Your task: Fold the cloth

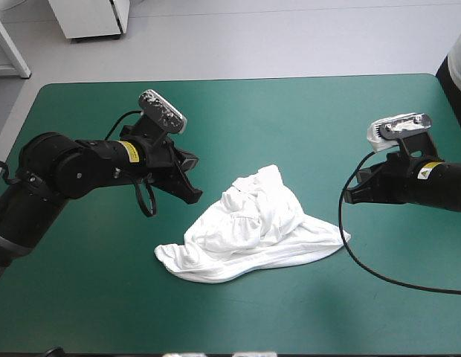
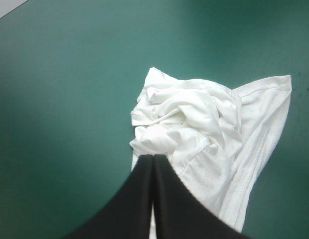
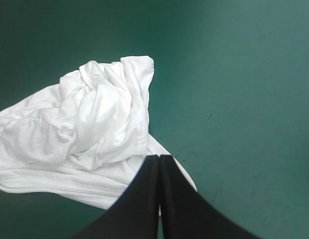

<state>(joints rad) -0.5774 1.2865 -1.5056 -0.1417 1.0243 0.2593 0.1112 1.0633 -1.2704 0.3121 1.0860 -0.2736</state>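
Near the middle of the desk [image 1: 82, 312], a touch toward 5 o'clock of its centre, the white T-shirt [image 1: 253, 230] lies as a crumpled heap on the teal-green cover [image 1: 305, 119]. Its bunched, wrinkled part rises toward 12 o'clock. Flatter cloth spreads from it, with one rounded lobe reaching 8 o'clock and a pointed corner reaching 4 o'clock.

The left arm [image 1: 74, 167] comes in from 9 o'clock. The left jaws are clenched and grasp nothing: in the left wrist view the two black fingers [image 2: 137, 199] meet in one pointed arch. Seen from above, they sit at about 10 o'clock of the heap, just beside its edge, with a strip of cover between. Ahead of them the T-shirt [image 2: 194, 124] shows its twisted folds and a hemmed edge running off to one side.

The right arm [image 1: 435, 182] comes in from 3 o'clock. The right jaws are likewise clenched on nothing, their fingers [image 3: 144, 199] pressed together in an arch. From above they stand at about 2 o'clock of the heap, near the pointed corner but apart from it. In the right wrist view the T-shirt [image 3: 94, 119] lies ahead of them and to one side, and a hemmed edge passes behind the tips. Neither pair touches the cover.
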